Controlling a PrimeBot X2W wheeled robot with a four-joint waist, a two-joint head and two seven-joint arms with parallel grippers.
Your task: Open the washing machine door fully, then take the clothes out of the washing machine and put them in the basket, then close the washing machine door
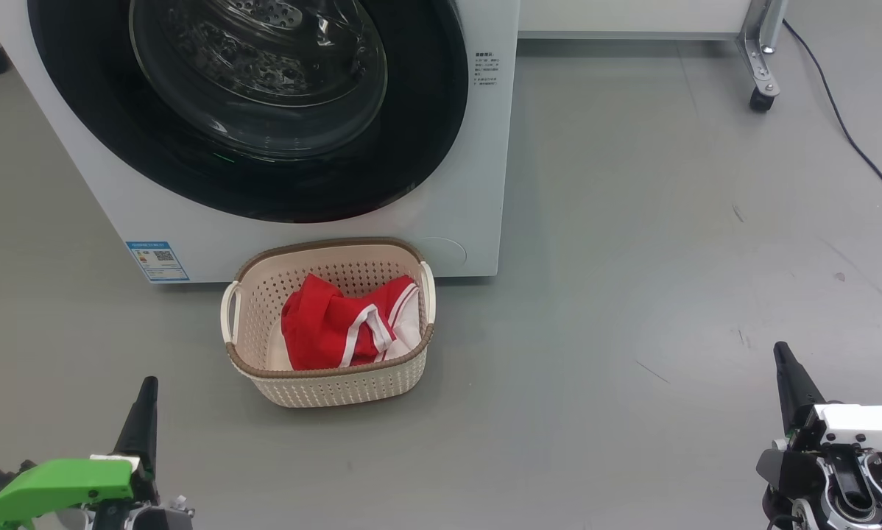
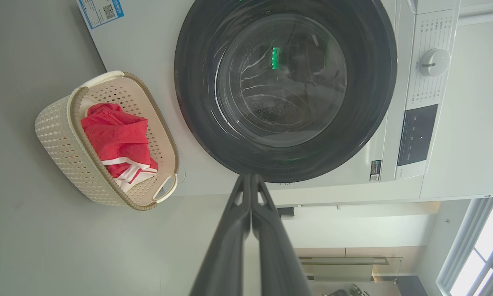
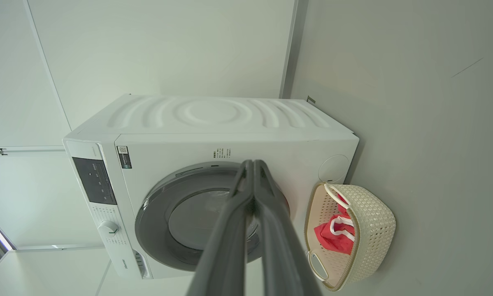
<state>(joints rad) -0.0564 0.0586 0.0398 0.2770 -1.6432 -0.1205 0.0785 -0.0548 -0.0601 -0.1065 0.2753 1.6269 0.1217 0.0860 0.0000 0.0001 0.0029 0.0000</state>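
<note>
- Washing machine (image 1: 478, 177): white front-loader standing on the grey floor (image 1: 632, 309), with a blue label (image 1: 157, 261) at the lower corner of its front panel and a round dial (image 2: 434, 62) on the control strip.
- Door (image 1: 426, 147): round, with a glossy black rim and a clear bulging glass centre. It lies shut, flush with the machine's front, and the steel drum shows dimly through the glass.
- Basket (image 1: 338, 386): cream, with perforated sides and a brown rim. It stands upright on the floor just in front of the machine, below the door.
- Clothes (image 1: 323, 327): red with white stripe trim, bunched inside the basket and lying below its rim.
- Left gripper (image 2: 250, 177): low at the robot's left, well apart from the basket. Its two dark fingers are pressed together with nothing between them.
- Right gripper (image 3: 253, 162): low at the robot's right, over bare floor. Its fingers likewise meet at the tips and hold nothing.
- Black cable (image 1: 846, 125): trails across the floor at the far right, near a caster (image 1: 761, 99) on a metal leg.
</note>
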